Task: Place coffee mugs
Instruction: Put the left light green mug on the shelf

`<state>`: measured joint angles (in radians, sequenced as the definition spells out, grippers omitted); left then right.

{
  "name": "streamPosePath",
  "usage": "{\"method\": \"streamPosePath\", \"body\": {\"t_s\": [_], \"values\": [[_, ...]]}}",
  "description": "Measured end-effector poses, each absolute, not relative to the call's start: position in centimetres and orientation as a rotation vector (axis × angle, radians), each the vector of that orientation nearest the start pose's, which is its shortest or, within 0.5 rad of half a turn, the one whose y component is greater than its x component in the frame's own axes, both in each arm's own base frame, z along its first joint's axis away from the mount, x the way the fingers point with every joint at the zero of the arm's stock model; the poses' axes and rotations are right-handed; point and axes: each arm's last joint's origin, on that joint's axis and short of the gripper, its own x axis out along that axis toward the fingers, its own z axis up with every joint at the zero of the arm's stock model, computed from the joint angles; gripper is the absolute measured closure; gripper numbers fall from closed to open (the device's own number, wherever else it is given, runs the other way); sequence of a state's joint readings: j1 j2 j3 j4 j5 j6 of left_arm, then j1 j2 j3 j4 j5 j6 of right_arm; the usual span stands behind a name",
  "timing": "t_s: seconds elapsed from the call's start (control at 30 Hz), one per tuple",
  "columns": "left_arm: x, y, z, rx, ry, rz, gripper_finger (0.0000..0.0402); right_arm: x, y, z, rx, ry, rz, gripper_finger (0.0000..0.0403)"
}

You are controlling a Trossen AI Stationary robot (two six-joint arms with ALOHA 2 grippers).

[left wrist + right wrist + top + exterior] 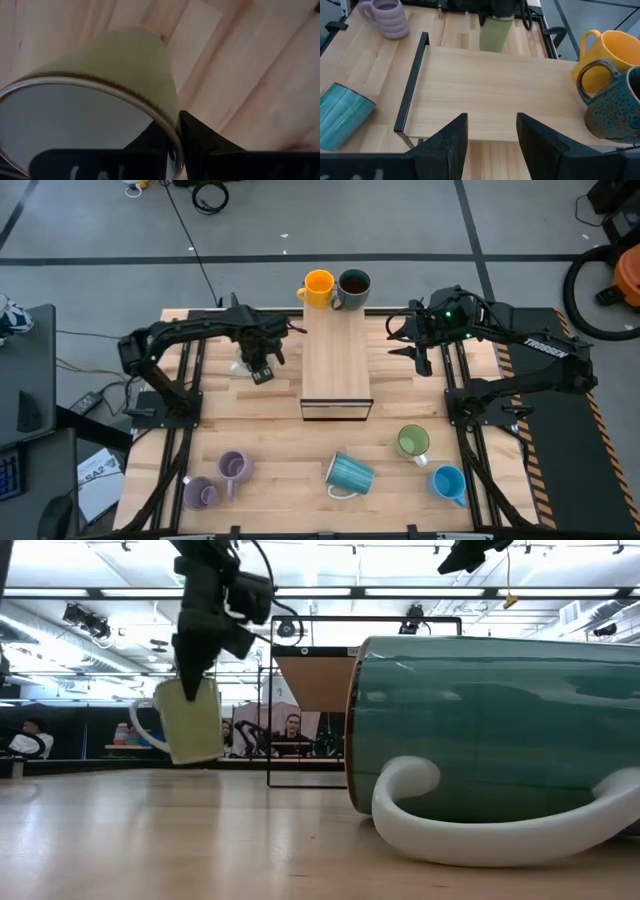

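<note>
My left gripper (258, 366) is shut on a pale yellow-green mug (192, 720) left of the wooden riser (335, 365), over the table's far left part. An orange mug (318, 288) and a dark teal mug (353, 286) stand upright on the riser's far end. My right gripper (492, 142) hovers open above the table to the right of the riser, touching nothing. Near the front edge are two lilac mugs (233, 468) (200, 493), a ribbed teal mug (348, 474) lying on its side, a green mug (412, 442) and a bright blue mug (448, 482). My left gripper holds the pale mug by its rim wall (170, 117), with one finger inside the mug (150, 145) and the other outside (202, 140). The fingers come from above, pointing down. The mug hangs below them, mouth up and slightly tilted, its base just above the table and its handle (145, 730) free.
The riser has a black metal frame (410, 85), and most of its top is bare wood. Black rails (185, 440) (470, 440) run along both sides of the table. People show in the room beyond the table in the low view.
</note>
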<state>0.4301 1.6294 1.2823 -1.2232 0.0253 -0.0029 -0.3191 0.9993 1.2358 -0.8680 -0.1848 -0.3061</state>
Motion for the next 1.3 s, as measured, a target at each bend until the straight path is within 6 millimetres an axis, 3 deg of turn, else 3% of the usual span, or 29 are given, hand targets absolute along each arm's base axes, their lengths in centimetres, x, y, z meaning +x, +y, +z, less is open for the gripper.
{"method": "streamPosePath", "body": {"t_s": [0.3, 0.9, 1.3], "values": [[27.2, 12.4, 22.6, -0.364, 1.559, 0.327, 0.0363, 17.2, -5.1, 38.4, -0.138, 0.625, -0.035, 0.0228], [27.8, 12.6, 22.5, -0.373, 1.494, 0.357, 0.0333, 17.2, -5.1, 38.4, -0.138, 0.626, -0.034, 0.0228], [28.2, 12.8, 22.5, -0.363, 1.448, 0.362, 0.0249, 17.2, -5.1, 38.4, -0.137, 0.626, -0.034, 0.0229]]}}
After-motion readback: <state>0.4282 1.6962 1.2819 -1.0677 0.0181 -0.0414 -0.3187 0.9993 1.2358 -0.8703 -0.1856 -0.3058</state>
